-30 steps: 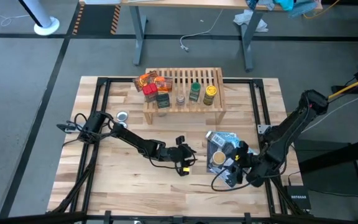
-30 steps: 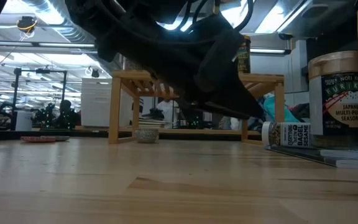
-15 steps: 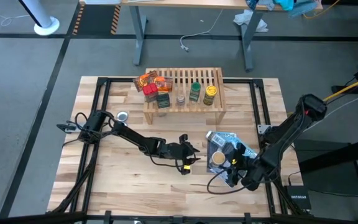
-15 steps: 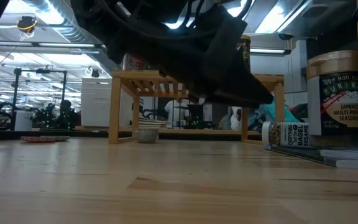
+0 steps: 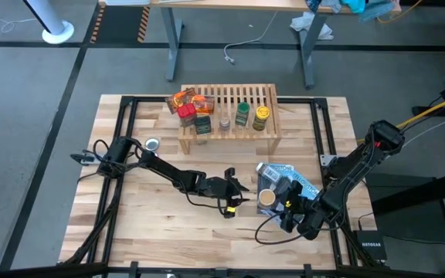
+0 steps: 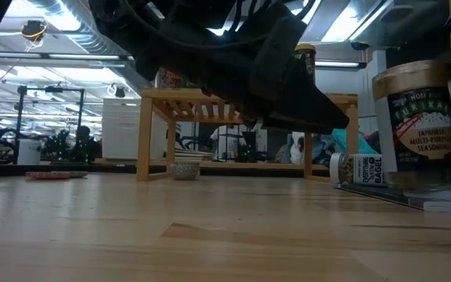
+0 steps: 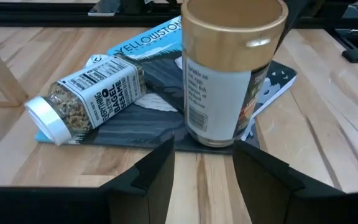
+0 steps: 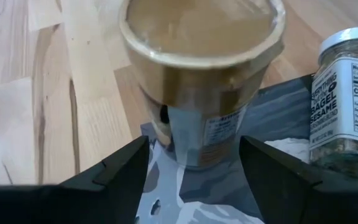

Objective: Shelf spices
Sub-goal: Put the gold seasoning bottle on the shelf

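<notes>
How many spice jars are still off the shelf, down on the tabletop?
2. A tan-capped jar stands on the glossy booklets, tilted in the low view, between the fingers of the right tool. A white-capped jar lies on its side on the booklets beside it. Others may be hidden.

Overhead camera looks straight down on the light butcher-block table (image 5: 161,208); low camera sights across it; both wrist cameras closely frame the tan-capped seasoning jar (image 7: 232,68).

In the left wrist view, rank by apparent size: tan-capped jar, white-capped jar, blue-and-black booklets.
1. Blue-and-black booklets, largest spread, though partly covered.
2. Tan-capped jar, upright on the booklets.
3. White-capped jar, lying on its side.
Both jars sit similarly near, so that order seems fair.
</notes>
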